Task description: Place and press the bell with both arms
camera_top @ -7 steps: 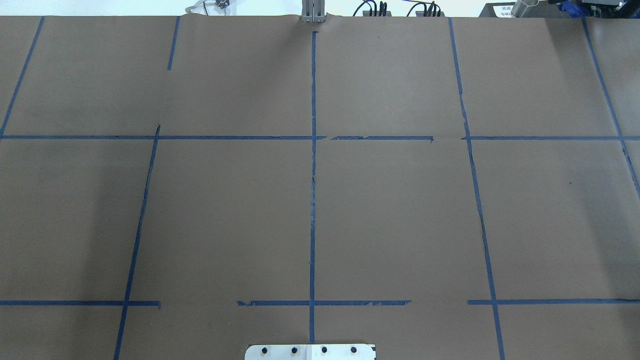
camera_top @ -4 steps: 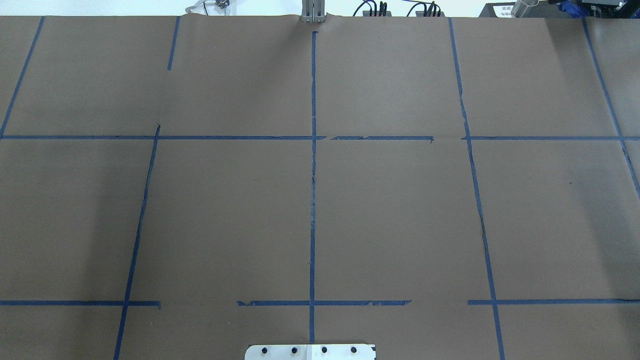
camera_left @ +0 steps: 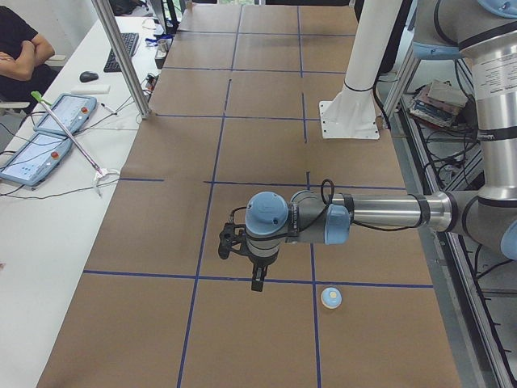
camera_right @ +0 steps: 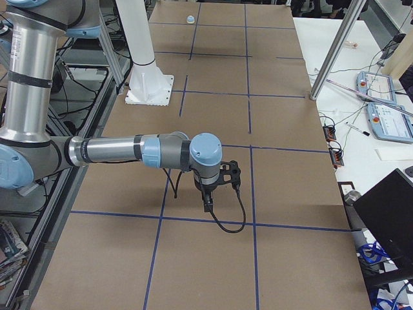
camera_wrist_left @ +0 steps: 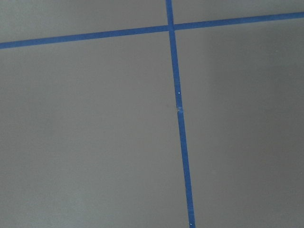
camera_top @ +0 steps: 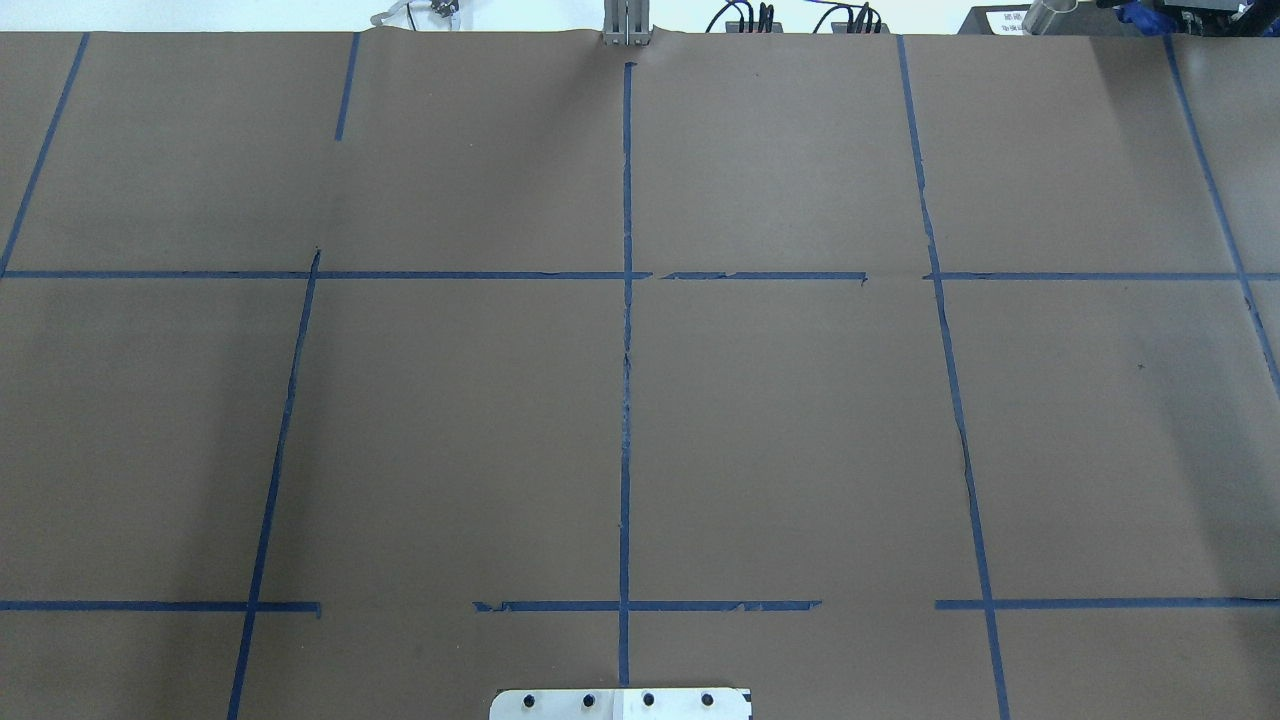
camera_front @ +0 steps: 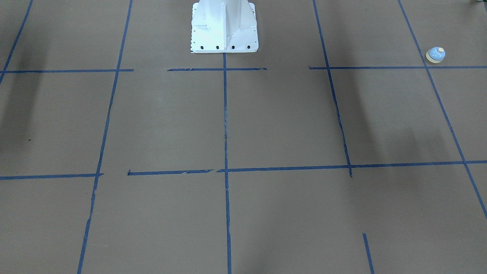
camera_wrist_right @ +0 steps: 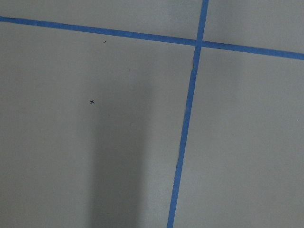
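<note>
see bell [camera_front: 435, 55] upright on the table [camera_front: 289, 125], far out toward the robot's left end, just beside a blue tape [camera_front: 225, 121] crossing. shows only in the front-facing view and the two side views; just a tiny dot at the far end in the right side view. in the left side view, sits near the left end effector [camera_left: 257, 283] but not touching, just across a tape line from it. left arm [camera_left: 380, 212] stretched level over the table, end effector pointing down. same pose for right arm [camera_right: 110, 150] and right end effector [camera_right: 208, 205], over the opposite end, well apart from the bell. can't tell fingers apart or together on either end effector: seen from the side views only. overhead view gives just table, tape grid and the edge of the pedestal [camera_front: 224, 26] plate. wrist views give only brown table and one tape crossing each; right one also a faint shadow band.
</note>
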You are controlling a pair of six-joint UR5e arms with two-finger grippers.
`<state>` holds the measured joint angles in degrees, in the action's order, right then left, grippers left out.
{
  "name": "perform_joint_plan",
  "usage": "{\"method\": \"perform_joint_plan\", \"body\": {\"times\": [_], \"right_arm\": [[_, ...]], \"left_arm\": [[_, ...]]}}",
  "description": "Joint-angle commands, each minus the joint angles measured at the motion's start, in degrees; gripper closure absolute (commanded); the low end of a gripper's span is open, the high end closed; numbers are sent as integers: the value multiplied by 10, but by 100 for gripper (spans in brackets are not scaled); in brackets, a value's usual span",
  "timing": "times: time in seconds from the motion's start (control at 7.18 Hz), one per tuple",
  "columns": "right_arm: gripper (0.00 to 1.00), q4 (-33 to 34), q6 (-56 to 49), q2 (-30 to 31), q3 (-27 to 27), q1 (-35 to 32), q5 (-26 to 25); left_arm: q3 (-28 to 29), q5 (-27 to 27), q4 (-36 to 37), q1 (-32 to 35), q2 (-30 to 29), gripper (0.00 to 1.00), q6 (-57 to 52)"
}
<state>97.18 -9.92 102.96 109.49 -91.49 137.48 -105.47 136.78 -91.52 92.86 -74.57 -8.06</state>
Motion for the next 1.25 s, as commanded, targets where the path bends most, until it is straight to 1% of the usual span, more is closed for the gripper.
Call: {"method": "perform_joint_plan", "body": {"times": [0.0, 0.14, 0.28, 0.42, 0.56, 0.7, 0.84, 0.98, 1.11], "right_arm": [[0, -2, -3, 0, -1, 10, -1], [0, -2, -1, 0, -1, 16, -3], [0, -2, -2, -1, 0, 16, -3], [0, -2, -1, -5, 3, 25, -1], [0, -2, -1, -5, 3, 30, 14], [0, -2, -1, -4, 3, 30, 22], [0, -2, -1, -5, 2, 30, 23], [0, -2, 0, -5, 3, 30, 27], [0, -2, -1, -5, 3, 30, 37]], "left_arm": [[-4, -2, 0, -2, 13, 0, -2], [6, 0, 0, -14, 33, 0, 7], [11, -4, -1, -62, 34, 0, 35], [15, -5, -21, -125, 37, 0, 77], [24, -6, -72, -161, 60, 0, 98], [52, -6, -167, -173, 89, 0, 116], [79, -7, -233, -224, 98, 0, 176], [132, -26, -325, -262, 107, 0, 182], [154, -26, -407, -288, 124, 0, 229]]}}
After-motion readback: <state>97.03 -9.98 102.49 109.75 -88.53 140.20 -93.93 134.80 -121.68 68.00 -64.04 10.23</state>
